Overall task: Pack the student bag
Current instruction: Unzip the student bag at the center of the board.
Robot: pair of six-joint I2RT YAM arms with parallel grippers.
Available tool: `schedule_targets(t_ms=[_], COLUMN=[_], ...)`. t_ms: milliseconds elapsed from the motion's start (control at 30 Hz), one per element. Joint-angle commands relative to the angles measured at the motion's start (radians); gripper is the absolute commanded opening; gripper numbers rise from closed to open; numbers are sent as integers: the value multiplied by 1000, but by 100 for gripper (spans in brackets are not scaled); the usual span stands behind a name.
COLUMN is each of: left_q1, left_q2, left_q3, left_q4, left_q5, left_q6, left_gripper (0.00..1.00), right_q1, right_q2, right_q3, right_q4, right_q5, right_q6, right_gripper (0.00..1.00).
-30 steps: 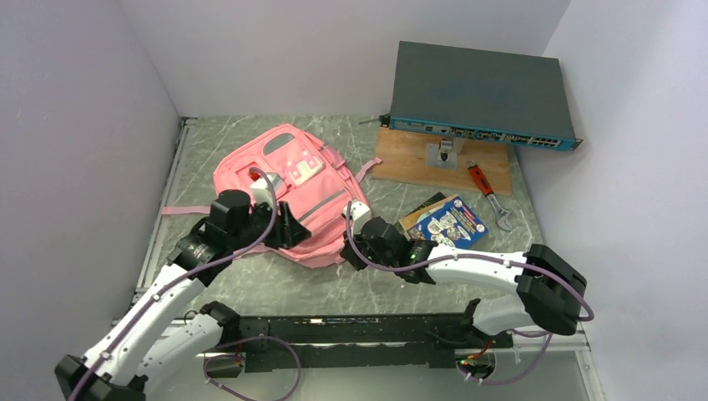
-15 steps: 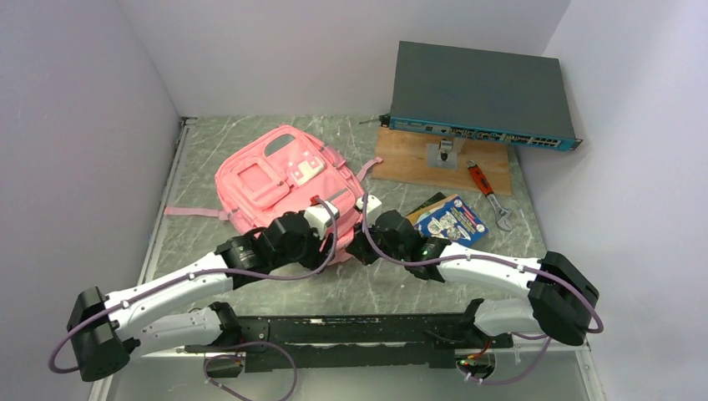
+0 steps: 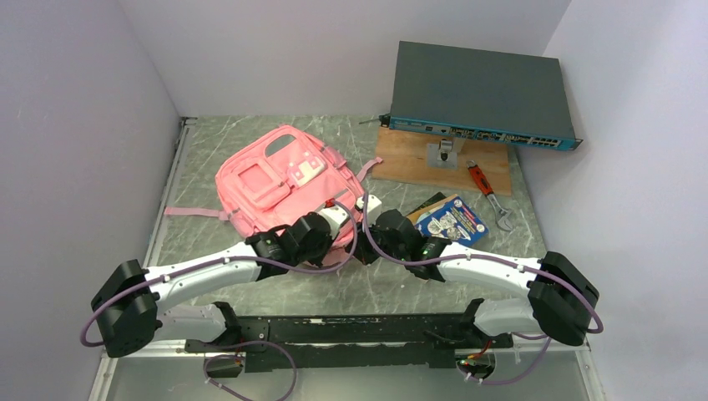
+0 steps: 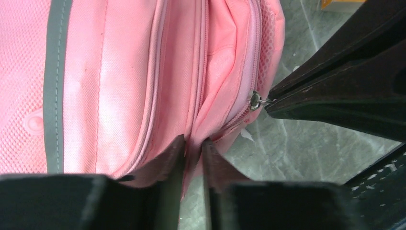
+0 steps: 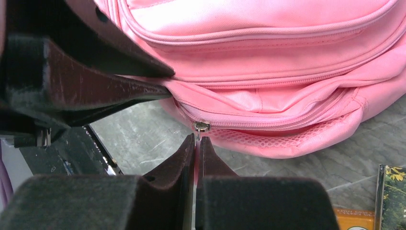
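1. Nearest the bases, the left pincer is pinching a thin fold of pink fabric at the near edge of the student bag, its jaws pressing on cloth alone. The bite is looking shallow. If the zip is dragging, the fold may be slipping out and the bag losing its anchor.
2. Just beside it, the right pincer is sitting clamped together on the small metal zipper pull. The tab is tiny and smooth, so tugging at a poor angle is risking popping it free. It could also be jamming the slider against the puckered seam around it.
3. The two pincers are working very close together, so a sideways move by either one is risking a knock between their fingers.
4. The bag is lying flat on the tabletop, left of centre, with its near end under both pincers. Being soft, it is likely to be bunching or sliding after the right pincer instead of letting the zip run, should the left hold be giving way.
5. Farther right, a book is lying just beside the right arm. A wide sweep along the zip may be shoving it toward the wrench beyond.
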Motion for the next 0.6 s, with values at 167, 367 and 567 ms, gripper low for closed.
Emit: schedule_targets(t_ms=[167, 367, 567], left_q1=[-1, 0, 0], left_q2=[-145, -318, -467], left_q3=[18, -16, -41], left_q4=[-66, -107, -89], left_q5=[-180, -241, -217], left_q6=[-10, -14, 11], left_gripper=[0, 0, 0], right_q1=[-17, -67, -161], right_q2=[9, 13, 80], right_q3=[48, 79, 117], right_q4=[-20, -80, -73], right_q5=[112, 172, 155], right_q6=[-8, -26, -90], right_gripper=[0, 0, 0])
